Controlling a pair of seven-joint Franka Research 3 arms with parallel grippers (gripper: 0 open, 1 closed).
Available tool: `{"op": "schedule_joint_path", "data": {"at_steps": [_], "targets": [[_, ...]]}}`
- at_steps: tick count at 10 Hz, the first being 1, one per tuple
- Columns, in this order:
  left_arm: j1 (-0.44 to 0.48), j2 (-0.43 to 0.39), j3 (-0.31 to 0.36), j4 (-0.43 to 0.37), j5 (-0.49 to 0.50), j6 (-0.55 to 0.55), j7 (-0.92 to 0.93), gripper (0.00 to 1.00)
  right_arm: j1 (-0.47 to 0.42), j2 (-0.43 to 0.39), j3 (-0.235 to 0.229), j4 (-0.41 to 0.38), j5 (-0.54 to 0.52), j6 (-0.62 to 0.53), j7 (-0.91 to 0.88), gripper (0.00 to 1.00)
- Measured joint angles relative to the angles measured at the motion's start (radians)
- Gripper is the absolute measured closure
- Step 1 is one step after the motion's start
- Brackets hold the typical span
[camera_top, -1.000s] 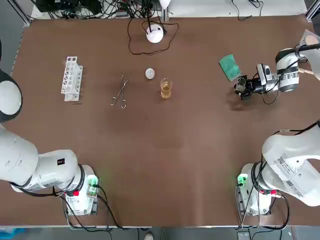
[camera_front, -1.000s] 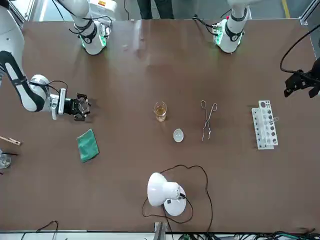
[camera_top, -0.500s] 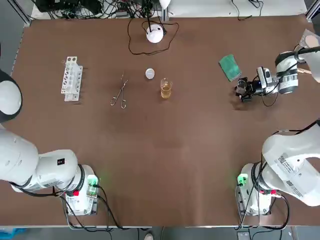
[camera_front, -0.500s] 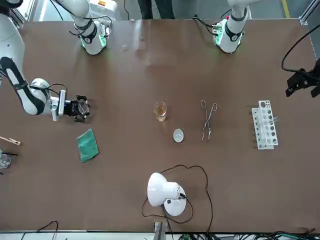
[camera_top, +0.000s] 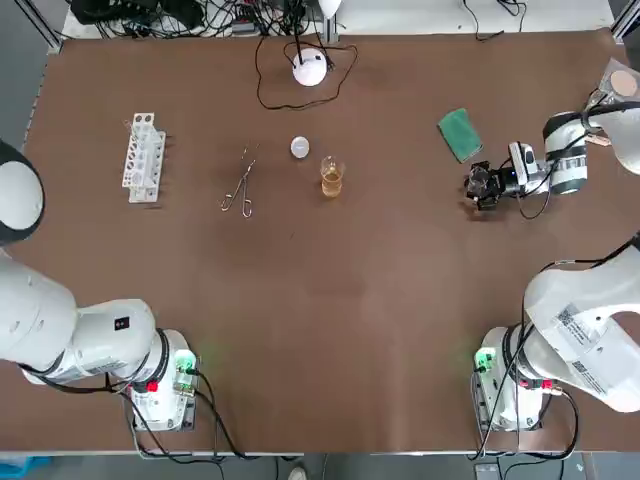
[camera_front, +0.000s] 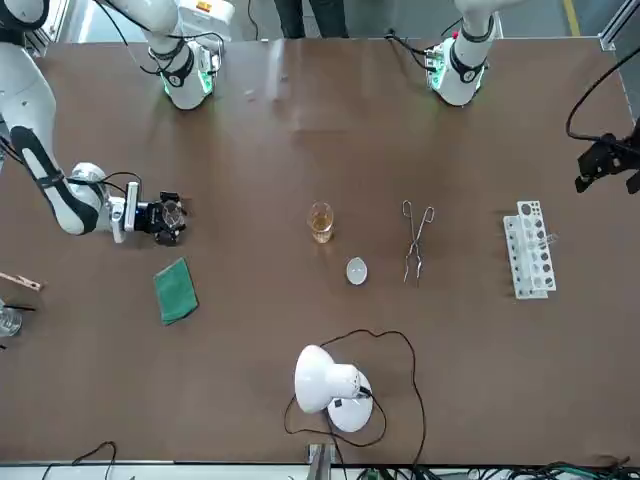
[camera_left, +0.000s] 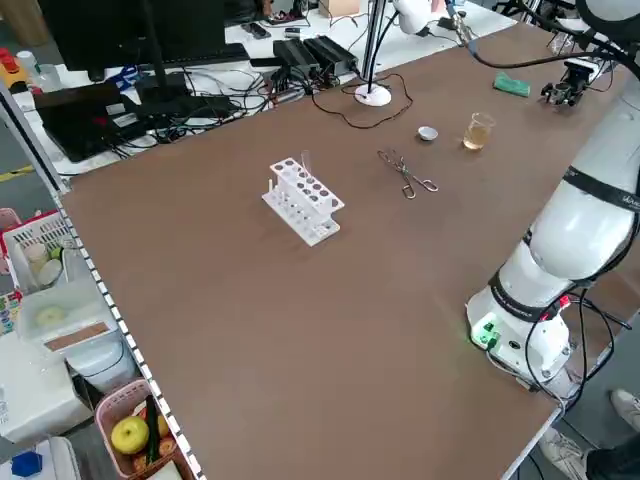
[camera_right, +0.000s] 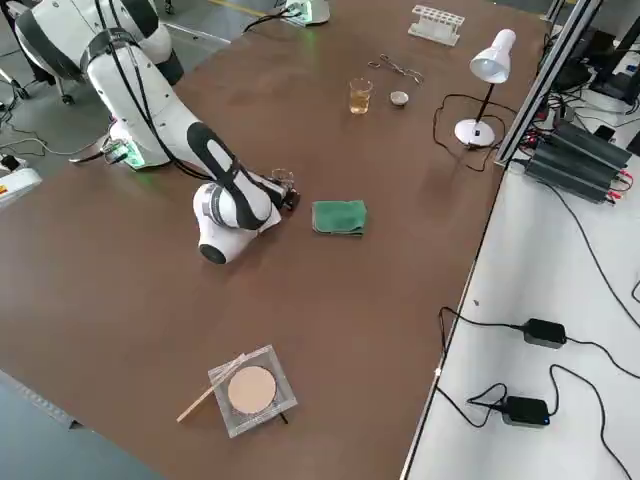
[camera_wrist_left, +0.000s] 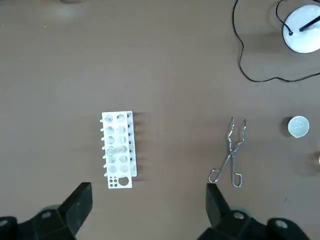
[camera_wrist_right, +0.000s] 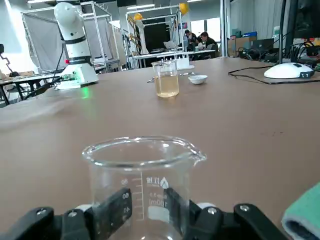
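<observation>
Right wrist view: right claw (camera_wrist_right: 148, 209) grips an empty beaker (camera_wrist_right: 145, 167).

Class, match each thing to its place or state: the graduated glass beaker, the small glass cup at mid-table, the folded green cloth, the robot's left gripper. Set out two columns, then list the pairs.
Things
1. graduated clear glass beaker
2. small clear glass cup at mid-table
3. folded green cloth
4. left gripper

Places and states
A. open, raised near the white test-tube rack
B. lying flat on the brown table
C. empty, clamped in the right gripper
D. holding amber liquid

Pairs: 1-C, 2-D, 3-B, 4-A
</observation>
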Motion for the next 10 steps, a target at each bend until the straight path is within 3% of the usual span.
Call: {"op": "schedule_joint_path", "data": {"at_steps": [8, 10], "targets": [[0.012, 0.000, 0.016, 0.000, 0.000, 0.000, 0.000, 0.00, 0.001, 0.019, -0.006, 0.007, -0.018, -0.004, -0.012, 0.62], [0.013, 0.002, 0.016, 0.000, 0.000, 0.000, 0.000, 0.00, 0.001, 0.020, -0.006, 0.007, -0.018, -0.004, -0.012, 0.58]]}}
